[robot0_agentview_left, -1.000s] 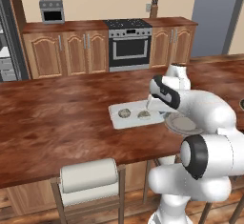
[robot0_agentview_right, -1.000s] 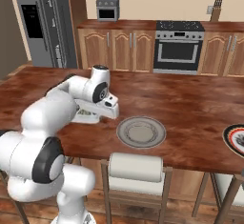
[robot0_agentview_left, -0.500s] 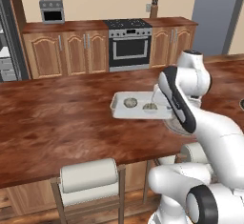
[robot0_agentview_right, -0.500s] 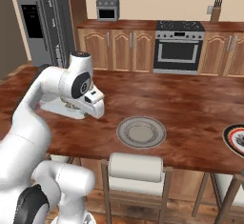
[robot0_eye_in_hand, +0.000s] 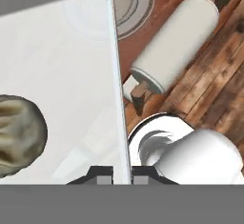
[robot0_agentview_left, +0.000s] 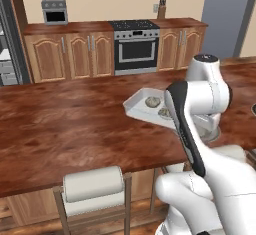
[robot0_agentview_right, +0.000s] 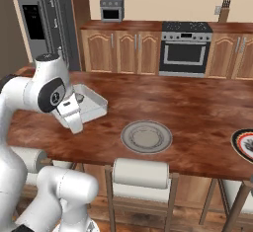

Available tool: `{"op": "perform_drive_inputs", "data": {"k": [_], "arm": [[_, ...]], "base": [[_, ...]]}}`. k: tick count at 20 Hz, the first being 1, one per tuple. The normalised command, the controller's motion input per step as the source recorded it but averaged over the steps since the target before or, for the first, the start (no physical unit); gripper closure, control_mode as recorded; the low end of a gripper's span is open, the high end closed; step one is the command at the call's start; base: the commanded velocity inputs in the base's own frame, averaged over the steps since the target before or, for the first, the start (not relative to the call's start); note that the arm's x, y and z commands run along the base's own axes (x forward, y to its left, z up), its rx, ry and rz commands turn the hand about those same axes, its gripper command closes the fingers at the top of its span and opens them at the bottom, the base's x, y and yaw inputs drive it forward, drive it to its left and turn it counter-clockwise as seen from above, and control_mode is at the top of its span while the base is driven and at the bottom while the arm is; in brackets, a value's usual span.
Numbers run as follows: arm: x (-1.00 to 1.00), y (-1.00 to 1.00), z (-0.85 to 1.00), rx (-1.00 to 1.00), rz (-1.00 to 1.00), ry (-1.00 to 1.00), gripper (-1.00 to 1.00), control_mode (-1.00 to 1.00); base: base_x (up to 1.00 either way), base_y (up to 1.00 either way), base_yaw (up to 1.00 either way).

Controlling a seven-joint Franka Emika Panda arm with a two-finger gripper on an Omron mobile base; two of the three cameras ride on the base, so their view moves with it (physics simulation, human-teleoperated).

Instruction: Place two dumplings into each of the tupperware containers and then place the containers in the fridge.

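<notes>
The robot's 2 dark fingers [robot0_eye_in_hand: 114, 174] are pinched on the thin rim of the white-grey rectangular tray [robot0_agentview_left: 137, 105], which they carry tilted above the reddish-brown wooden desk [robot0_agentview_left: 70, 124], probably so it can go to the tall dark grey fridge [robot0_agentview_right: 42, 21] off beyond them. Inside the tray, just past the fingers, lie 2 pale tan crimped dumplings [robot0_agentview_left: 152, 102], so this container looks filled.

It was a home kitchen: a steel oven with black window [robot0_agentview_left: 134, 50], arched wooden cabinets [robot0_agentview_left: 71, 56], a tall dark grey fridge [robot0_agentview_right: 43, 21] and a brown wooden island counter [robot0_agentview_left: 65, 124].
</notes>
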Motion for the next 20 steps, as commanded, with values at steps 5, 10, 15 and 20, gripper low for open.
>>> {"op": "perform_drive_inputs", "data": {"k": [5,10,15,20], "arm": [[-0.58,0.02,0.67,0.02,-0.32,-0.03,1.00,-1.00],[-0.28,0.24,0.64,0.08,-0.16,-0.19,1.00,-1.00],[-0.56,0.01,0.09,0.16,0.00,-0.06,1.00,-1.00],[-0.56,-0.08,0.08,0.07,0.00,0.01,1.00,-1.00]], "base": [[0.00,0.00,0.00],[0.00,0.00,0.00],[0.00,0.00,0.00],[0.00,0.00,0.00]]}}
